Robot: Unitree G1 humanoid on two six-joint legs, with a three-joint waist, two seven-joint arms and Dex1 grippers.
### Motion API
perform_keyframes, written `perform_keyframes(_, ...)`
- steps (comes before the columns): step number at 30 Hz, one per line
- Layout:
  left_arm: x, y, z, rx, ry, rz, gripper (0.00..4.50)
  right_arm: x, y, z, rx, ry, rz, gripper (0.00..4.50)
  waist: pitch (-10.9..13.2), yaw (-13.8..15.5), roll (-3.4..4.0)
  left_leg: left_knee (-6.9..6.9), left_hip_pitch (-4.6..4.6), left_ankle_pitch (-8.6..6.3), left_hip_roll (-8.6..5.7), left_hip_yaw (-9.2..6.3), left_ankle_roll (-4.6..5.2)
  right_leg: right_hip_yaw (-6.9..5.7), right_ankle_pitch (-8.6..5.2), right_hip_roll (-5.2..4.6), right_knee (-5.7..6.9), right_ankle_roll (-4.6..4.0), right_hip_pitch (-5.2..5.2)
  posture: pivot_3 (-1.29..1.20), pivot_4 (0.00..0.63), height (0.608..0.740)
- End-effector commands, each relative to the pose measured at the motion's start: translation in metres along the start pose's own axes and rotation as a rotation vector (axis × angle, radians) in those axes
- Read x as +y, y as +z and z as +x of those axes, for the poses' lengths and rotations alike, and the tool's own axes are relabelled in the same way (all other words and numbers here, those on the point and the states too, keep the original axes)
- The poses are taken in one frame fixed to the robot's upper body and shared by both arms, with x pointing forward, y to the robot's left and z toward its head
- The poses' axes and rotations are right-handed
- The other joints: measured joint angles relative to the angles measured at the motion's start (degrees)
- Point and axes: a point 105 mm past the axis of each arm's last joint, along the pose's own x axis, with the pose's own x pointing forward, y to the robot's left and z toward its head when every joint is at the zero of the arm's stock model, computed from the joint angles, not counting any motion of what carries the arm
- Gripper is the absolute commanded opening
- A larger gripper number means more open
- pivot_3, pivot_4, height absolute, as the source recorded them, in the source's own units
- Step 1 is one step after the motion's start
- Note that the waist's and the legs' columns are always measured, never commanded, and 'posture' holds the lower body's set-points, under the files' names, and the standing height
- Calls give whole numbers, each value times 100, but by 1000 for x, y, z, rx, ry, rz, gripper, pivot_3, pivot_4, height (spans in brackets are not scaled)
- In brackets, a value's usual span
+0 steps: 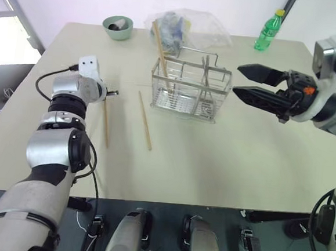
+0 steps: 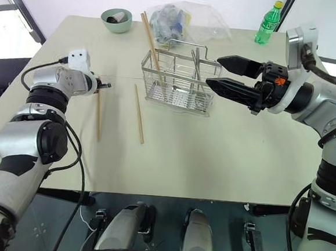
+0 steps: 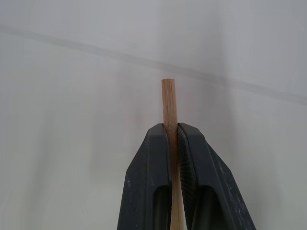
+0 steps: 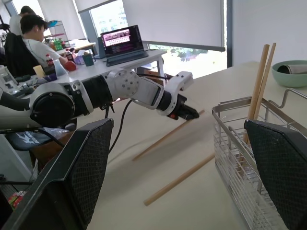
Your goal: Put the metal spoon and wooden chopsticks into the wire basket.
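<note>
L gripper [image 3: 173, 143] clenched on chopstick [image 3: 169, 110], R gripper [image 1: 247, 82] (raised, sideways) agape.

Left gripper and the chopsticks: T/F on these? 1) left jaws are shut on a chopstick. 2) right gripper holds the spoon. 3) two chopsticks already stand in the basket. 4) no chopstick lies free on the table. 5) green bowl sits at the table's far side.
1) Left gripper is shut on a chopstick: true.
2) Right gripper holds the spoon: false, its jaws stand open and empty.
3) Two chopsticks stand in the basket: true.
4) No chopstick lies free on the table: false, one loose chopstick lies beside the basket.
5) Green bowl sits at the far side: true.
</note>
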Motion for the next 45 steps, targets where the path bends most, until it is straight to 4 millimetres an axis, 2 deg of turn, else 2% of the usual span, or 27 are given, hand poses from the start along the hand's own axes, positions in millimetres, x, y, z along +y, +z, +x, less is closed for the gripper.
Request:
perform_keyframes(1, -17, 119, -44, -478, -172, -261, 14, 2, 20, -9, -41, -29, -43, 4500, 2, 12, -5, 0, -7, 0, 1, 0, 0, 0, 3, 0, -2, 0, -7, 0, 150, 686)
perform_keyframes(3, -36, 165, -83, -706, -376, -364, 14, 3, 19, -10, -39, -40, -30, 4500, -1, 24, -12, 6, -34, 2, 1, -5, -3, -6, 6, -3, -6, 1, -25, 0, 150, 686)
perform_keyframes(4, -44, 179, -102, -780, -460, -393, 14, 4, 19, -10, -34, -43, -26, 4500, -1, 25, -14, 9, -45, 2, 1, -7, -3, -11, 7, -5, -10, 1, -29, 0, 150, 686)
perform_keyframes(6, -59, 192, -125, -846, -572, -439, 14, 7, 19, -11, -31, -48, -21, 4500, -2, 21, -14, 12, -57, 0, -1, -6, 0, -13, 14, -7, -23, 9, -32, 0, 150, 686)
perform_keyframes(9, -82, 196, -140, -860, -670, -458, 14, 9, 20, -13, -35, -58, -15, 4500, -3, 20, -12, 12, -52, -2, -3, -4, 6, -15, 15, -5, -27, 11, -24, 0, 150, 686)
perform_keyframes(13, -130, 187, -153, -933, -703, -221, 14, -3, 23, -17, -58, -163, -31, 4500, -2, 26, -15, 12, -13, 7, -1, -3, 20, -18, 16, 13, -18, 9, 13, 0, 150, 686)
perform_keyframes(15, -150, 177, -151, -922, -726, -161, 14, -3, 26, -18, -69, -175, -35, 4500, -2, 29, -15, 13, -9, -8, -2, -1, 54, -18, 16, 14, -18, 9, 19, 0, 150, 686)
perform_keyframes(17, -161, 166, -147, -916, -734, -123, 14, -1, 27, -20, -76, -184, -39, 4500, -2, 21, -15, 14, -10, -8, -2, 4, 63, -17, 16, 13, -20, 9, 17, 0, 150, 686)
perform_keyframes(20, -174, 151, -138, -895, -750, -98, 14, 0, 28, -23, -86, -210, -43, 4500, -2, 12, -15, 13, -13, -5, -1, 7, 63, -17, 16, 13, -20, 10, 12, 0, 150, 686)
perform_keyframes(25, -186, 138, -132, -910, -755, -21, 14, 0, 30, -28, -103, -250, -42, 4500, -2, 15, -16, 14, -12, -11, -1, 8, 75, -16, 16, 13, -18, 10, 11, 0, 150, 686)
perform_keyframes(32, -198, 98, -118, -848, -791, 26, 14, 1, 29, -30, -104, -268, -45, 4500, -2, 22, -16, 20, -17, -16, -1, 8, 84, -16, 16, 10, -21, 10, 12, 0, 150, 686)
perform_keyframes(35, -201, 88, -119, -836, -802, 27, 1200, 0, 30, -29, -106, -266, -42, 4500, -2, 18, -16, 21, -20, -17, -1, 6, 84, -16, 16, 10, -20, 10, 8, 0, 150, 686)
perform_keyframes(41, -202, 89, -130, -825, -820, 58, 4222, -3, 28, -27, -97, -257, -40, 4500, -2, 19, -16, 21, -24, -17, 0, 5, 84, -16, 16, 11, -21, 10, 5, 0, 150, 686)
perform_keyframes(42, -202, 89, -131, -810, -821, 68, 4430, -3, 28, -27, -97, -256, -38, 4500, -2, 19, -16, 21, -22, -17, 0, 4, 85, -16, 16, 10, -20, 10, 6, 0, 150, 686)
perform_keyframes(45, -191, 104, -142, -783, -805, 66, 4430, -5, 26, -26, -94, -255, -38, 4500, -2, 14, -16, 22, -21, -17, 0, 3, 85, -16, 16, 12, -20, 10, 8, 0, 150, 686)
